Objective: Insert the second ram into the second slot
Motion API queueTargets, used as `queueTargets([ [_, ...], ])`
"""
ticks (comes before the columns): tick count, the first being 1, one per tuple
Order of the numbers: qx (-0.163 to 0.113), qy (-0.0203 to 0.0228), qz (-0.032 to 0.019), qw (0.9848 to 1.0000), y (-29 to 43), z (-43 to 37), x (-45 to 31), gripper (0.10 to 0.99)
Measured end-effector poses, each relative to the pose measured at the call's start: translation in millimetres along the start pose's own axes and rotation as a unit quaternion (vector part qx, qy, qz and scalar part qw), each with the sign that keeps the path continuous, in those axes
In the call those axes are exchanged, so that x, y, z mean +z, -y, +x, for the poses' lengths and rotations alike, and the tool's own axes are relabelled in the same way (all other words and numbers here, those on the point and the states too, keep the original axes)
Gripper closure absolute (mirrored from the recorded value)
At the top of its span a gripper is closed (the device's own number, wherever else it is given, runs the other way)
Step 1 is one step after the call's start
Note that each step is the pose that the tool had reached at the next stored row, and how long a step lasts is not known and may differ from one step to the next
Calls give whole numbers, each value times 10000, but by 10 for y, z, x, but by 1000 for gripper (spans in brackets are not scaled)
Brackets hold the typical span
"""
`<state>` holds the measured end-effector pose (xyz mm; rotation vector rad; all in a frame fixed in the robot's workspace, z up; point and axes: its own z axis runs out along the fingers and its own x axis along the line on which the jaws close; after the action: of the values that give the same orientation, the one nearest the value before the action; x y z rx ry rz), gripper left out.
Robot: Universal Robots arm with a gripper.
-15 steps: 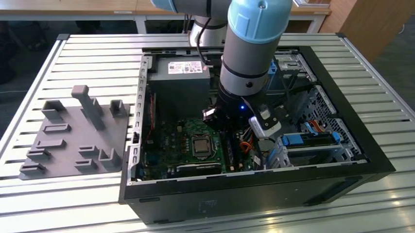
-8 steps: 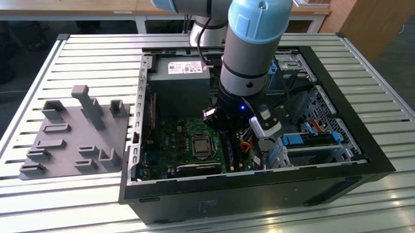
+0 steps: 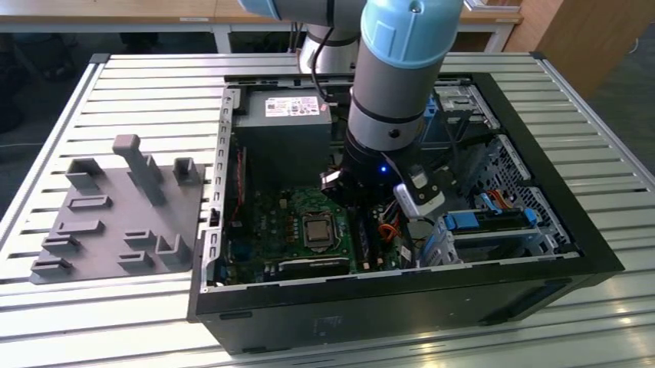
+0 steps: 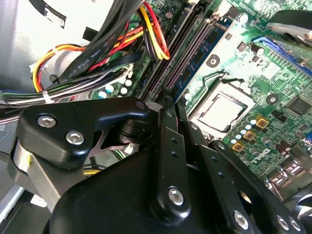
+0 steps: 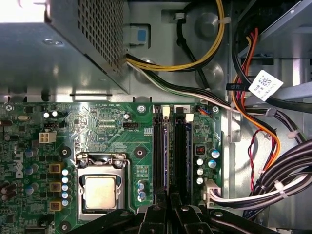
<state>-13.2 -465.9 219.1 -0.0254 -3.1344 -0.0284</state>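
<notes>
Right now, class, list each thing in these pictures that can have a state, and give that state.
computer case, lying on its side, open.
processor socket, frame shut over its chip, bare of a cooler.
memory slots, one holds a blue-green memory stick.
gripper, low over one end of the memory slots.

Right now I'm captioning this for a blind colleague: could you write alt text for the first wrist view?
The gripper hangs over one end of the memory slots on a green motherboard, next to the silver processor socket. A grey power supply sits past the board's edge, and bundled cables run on the far side of the slots.
</notes>
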Motion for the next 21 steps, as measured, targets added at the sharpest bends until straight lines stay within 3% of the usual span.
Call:
queueTargets([
  [21, 3, 0, 1, 10000, -18, 10, 29, 945],
])
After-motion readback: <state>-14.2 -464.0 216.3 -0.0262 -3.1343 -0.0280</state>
